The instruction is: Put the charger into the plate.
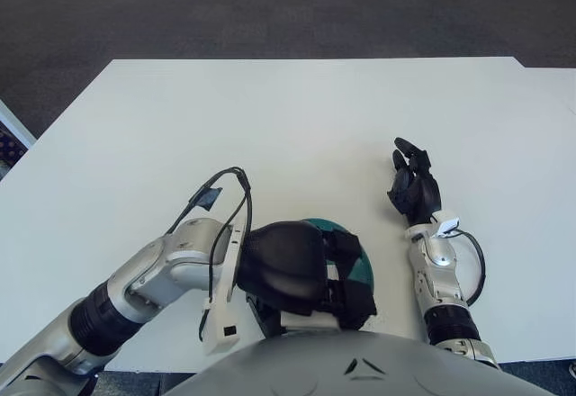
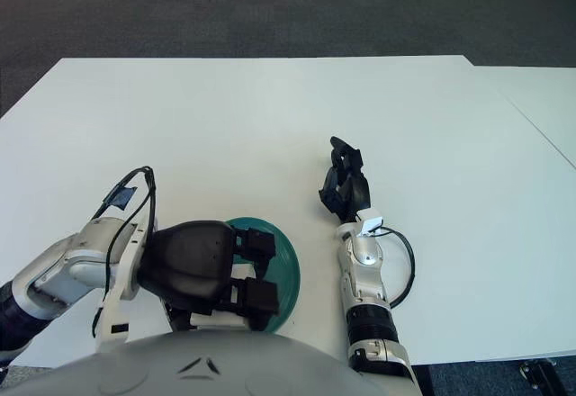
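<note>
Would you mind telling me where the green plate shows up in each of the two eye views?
Left eye view: the green plate sits low and centre, mostly covered by the left hand.
Right eye view: the plate sits low and left of centre, again under that hand.
Shared landmark: the idle right hand shows to the plate's right in both.

The white charger is held in the left hand, low over the round green plate near the table's front edge.
</note>
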Controlling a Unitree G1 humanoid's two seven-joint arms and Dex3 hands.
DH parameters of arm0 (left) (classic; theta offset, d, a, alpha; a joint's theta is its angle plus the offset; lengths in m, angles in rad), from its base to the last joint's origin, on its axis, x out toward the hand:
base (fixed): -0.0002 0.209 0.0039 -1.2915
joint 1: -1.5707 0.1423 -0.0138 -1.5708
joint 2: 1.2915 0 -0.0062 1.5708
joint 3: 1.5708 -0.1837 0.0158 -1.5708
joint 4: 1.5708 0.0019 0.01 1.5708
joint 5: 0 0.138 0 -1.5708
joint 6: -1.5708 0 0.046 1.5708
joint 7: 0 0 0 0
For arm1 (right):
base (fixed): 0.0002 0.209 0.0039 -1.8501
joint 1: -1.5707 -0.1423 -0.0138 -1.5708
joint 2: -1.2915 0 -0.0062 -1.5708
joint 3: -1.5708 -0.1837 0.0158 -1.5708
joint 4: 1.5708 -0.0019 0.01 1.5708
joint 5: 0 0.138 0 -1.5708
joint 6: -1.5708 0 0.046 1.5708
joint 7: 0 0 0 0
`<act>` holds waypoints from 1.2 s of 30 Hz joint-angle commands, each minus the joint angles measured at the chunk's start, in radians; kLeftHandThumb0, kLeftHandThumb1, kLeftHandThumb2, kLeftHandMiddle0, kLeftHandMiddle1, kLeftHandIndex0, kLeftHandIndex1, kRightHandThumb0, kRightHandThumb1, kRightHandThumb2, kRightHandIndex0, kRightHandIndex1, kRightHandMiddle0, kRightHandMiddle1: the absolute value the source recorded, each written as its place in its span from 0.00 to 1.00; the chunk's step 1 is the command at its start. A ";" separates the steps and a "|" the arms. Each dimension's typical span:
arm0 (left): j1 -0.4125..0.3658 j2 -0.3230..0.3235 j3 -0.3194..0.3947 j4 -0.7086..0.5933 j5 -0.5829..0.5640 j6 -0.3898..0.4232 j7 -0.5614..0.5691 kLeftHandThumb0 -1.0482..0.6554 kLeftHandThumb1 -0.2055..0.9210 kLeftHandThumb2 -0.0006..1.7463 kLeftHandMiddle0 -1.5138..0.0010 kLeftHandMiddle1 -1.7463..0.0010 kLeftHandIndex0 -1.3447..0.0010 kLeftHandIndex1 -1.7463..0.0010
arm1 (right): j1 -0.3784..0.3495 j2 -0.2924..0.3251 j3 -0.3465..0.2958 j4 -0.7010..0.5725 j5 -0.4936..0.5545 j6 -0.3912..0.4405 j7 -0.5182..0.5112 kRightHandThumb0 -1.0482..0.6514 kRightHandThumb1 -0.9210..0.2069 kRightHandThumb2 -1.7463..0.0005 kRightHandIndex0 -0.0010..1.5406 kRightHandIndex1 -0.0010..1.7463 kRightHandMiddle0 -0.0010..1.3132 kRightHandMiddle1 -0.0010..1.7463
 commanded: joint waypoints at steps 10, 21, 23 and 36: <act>0.018 -0.021 0.014 0.039 0.136 -0.058 0.031 0.35 0.57 0.56 0.27 0.00 0.50 0.14 | 0.097 0.047 -0.001 0.193 0.012 0.092 -0.009 0.13 0.00 0.49 0.28 0.00 0.01 0.47; -0.012 -0.041 0.004 0.068 0.195 -0.058 0.002 0.36 0.58 0.57 0.26 0.00 0.52 0.12 | 0.102 0.050 0.000 0.185 0.013 0.104 -0.010 0.13 0.00 0.49 0.27 0.00 0.00 0.46; -0.014 -0.048 0.002 0.076 0.196 -0.055 0.002 0.36 0.58 0.56 0.26 0.00 0.52 0.13 | 0.104 0.051 0.001 0.180 0.013 0.106 -0.010 0.13 0.00 0.49 0.27 0.00 0.00 0.46; -0.025 -0.085 0.001 0.124 0.219 -0.020 -0.003 0.36 0.63 0.46 0.26 0.00 0.45 0.23 | 0.117 0.053 0.008 0.166 0.008 0.103 -0.011 0.13 0.00 0.49 0.27 0.00 0.01 0.47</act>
